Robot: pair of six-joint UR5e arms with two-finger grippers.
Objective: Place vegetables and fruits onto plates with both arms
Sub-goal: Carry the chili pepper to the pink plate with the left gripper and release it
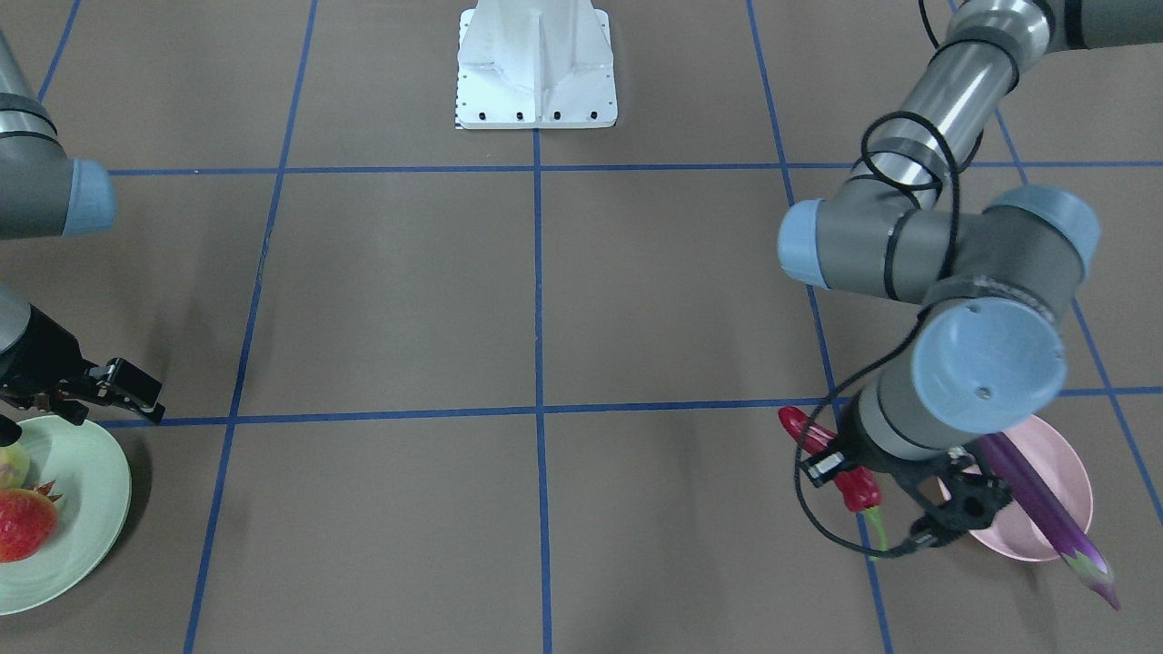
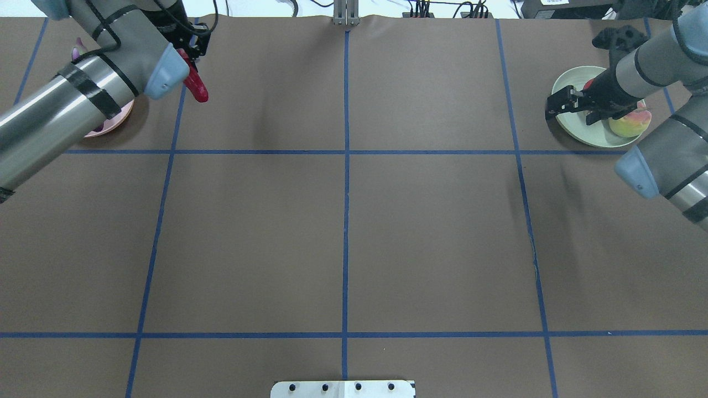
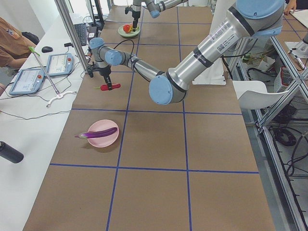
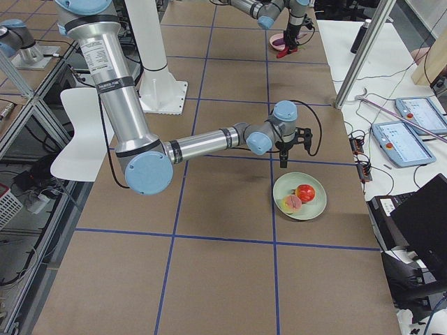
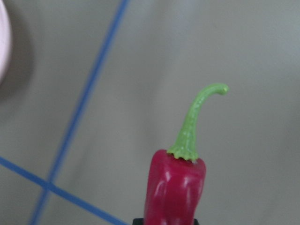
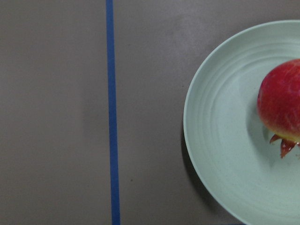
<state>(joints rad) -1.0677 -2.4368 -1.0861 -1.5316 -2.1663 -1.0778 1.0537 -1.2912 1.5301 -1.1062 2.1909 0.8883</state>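
My left gripper (image 1: 840, 463) is shut on the red chili (image 1: 859, 490), holding it level just beside the pink plate (image 1: 1072, 472). The chili also shows in the overhead view (image 2: 196, 88) and, with its green stem, in the left wrist view (image 5: 176, 187). The purple eggplant (image 1: 1036, 500) lies across the pink plate. My right gripper (image 1: 118, 386) is open and empty at the edge of the mint green plate (image 1: 82, 509). The red-orange fruit (image 1: 23, 522) and the peach (image 2: 628, 124) lie on that plate. The right wrist view shows the plate (image 6: 220, 154) and the red fruit (image 6: 281, 103).
The white base block (image 1: 536, 64) stands at the robot's side of the brown table. Blue tape lines (image 1: 538, 363) divide the table into squares. A side table with tablets (image 3: 57, 65) runs along the far edge beyond the plates.
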